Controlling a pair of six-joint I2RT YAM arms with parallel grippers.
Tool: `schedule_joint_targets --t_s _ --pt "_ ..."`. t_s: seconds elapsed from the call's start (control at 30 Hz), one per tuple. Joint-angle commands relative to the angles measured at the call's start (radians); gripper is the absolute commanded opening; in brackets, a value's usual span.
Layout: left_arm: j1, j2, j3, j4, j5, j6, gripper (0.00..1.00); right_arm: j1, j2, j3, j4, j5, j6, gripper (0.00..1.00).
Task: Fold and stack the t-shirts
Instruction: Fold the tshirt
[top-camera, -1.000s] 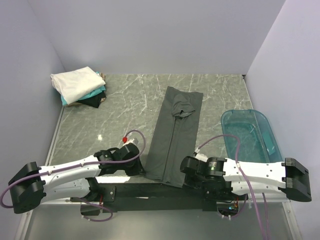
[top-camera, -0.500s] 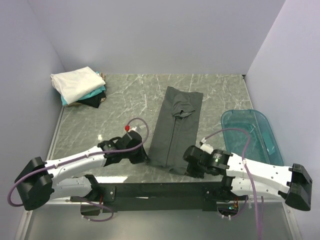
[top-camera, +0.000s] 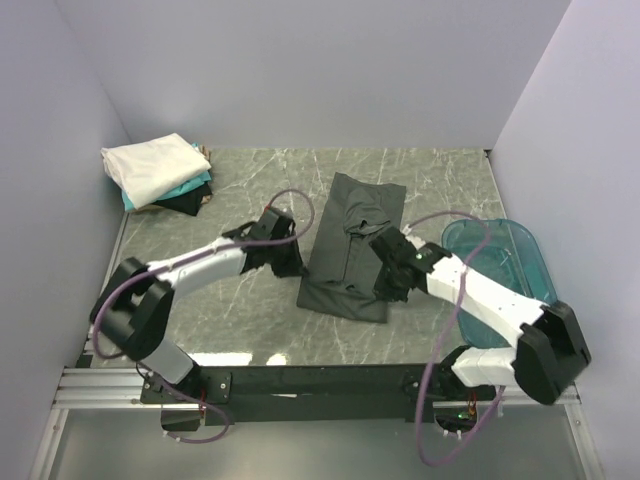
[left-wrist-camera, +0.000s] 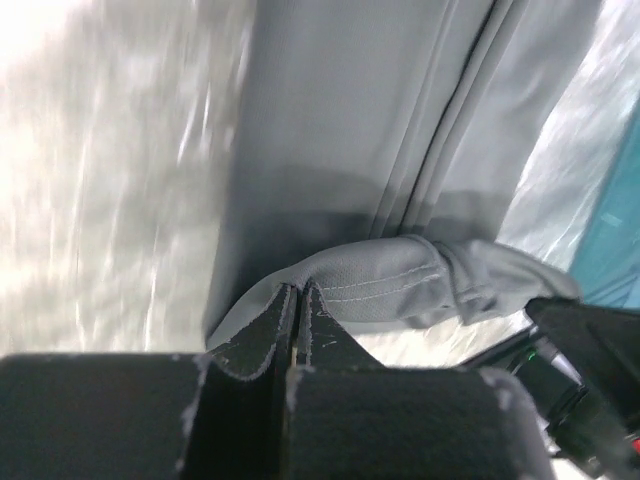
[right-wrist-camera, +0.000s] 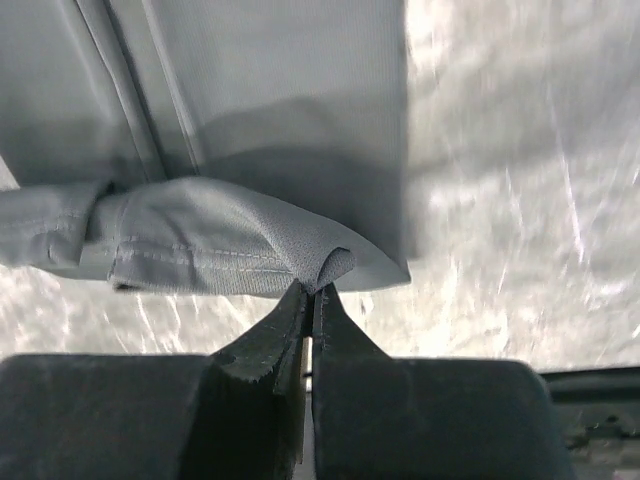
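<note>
Charcoal shirt (top-camera: 355, 215) lies mid table (top-camera: 250, 205) as long strip. Your left gripper (left-wrist-camera: 297, 292) and right gripper (right-wrist-camera: 308, 290) each clamp one near-hem corner, likely so hem travels level when folded toward collar. Finished stack (top-camera: 155, 170) sits far-left corner.

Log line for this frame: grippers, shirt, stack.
left gripper: shut on hem corner | right gripper: shut on other hem corner | charcoal t-shirt: near hem lifted over its body | folded stack: far-left corner
</note>
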Motion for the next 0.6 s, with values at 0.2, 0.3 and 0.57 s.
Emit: schedule_joint_targets --t_s 0.2,0.3,0.57 --pt "0.104 0.293 0.361 -0.029 0.124 0.166 0.00 -0.206 0.213 0.242 0.016 -0.026 -0.275 0.00" --pt "0.135 0.367 0.446 -0.044 0.143 0.183 0.00 -0.253 0.296 0.318 0.009 -0.038 -0.320 0.00" --pt "0.179 0.548 0.652 -0.071 0.253 0.224 0.01 -0.333 0.463 0.452 -0.008 -0.050 -0.380 0.00"
